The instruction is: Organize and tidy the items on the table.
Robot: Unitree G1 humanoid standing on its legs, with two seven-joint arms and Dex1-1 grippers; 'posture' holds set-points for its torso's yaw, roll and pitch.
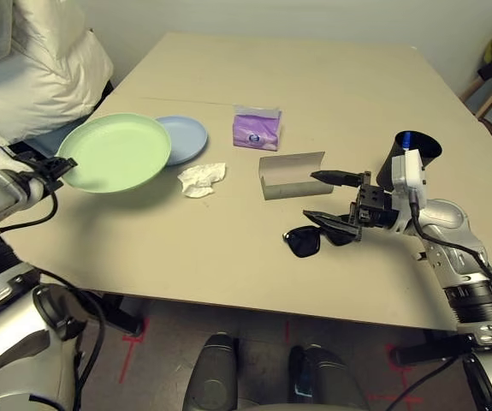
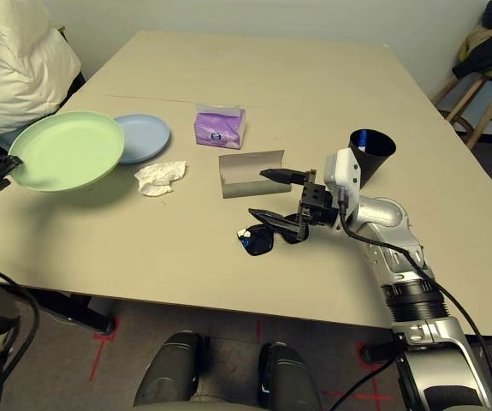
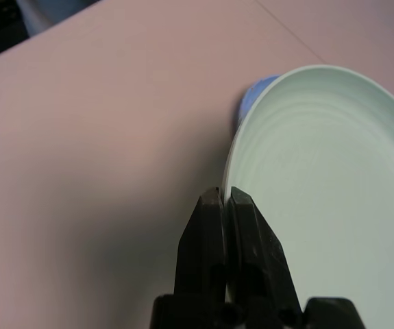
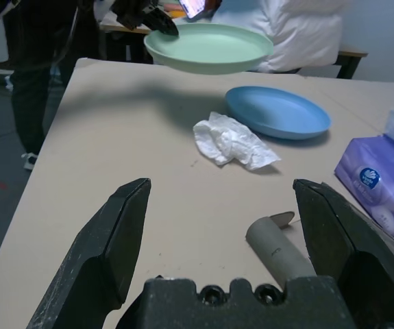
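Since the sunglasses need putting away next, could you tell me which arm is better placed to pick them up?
The right. Its open fingers hover just above the black sunglasses, while the left fingers are shut on the raised mint green plate.

You have a plain beige table (image 1: 331, 94) under a mint green plate (image 1: 115, 152), a pale blue plate (image 1: 186, 137) and a crumpled white tissue (image 1: 201, 179). Your tissue pack (image 1: 257, 128) is purple with a small blue mark, the case (image 1: 293, 175) grey, the sunglasses (image 1: 305, 240) black, and the cup (image 1: 410, 154) black, blue inside
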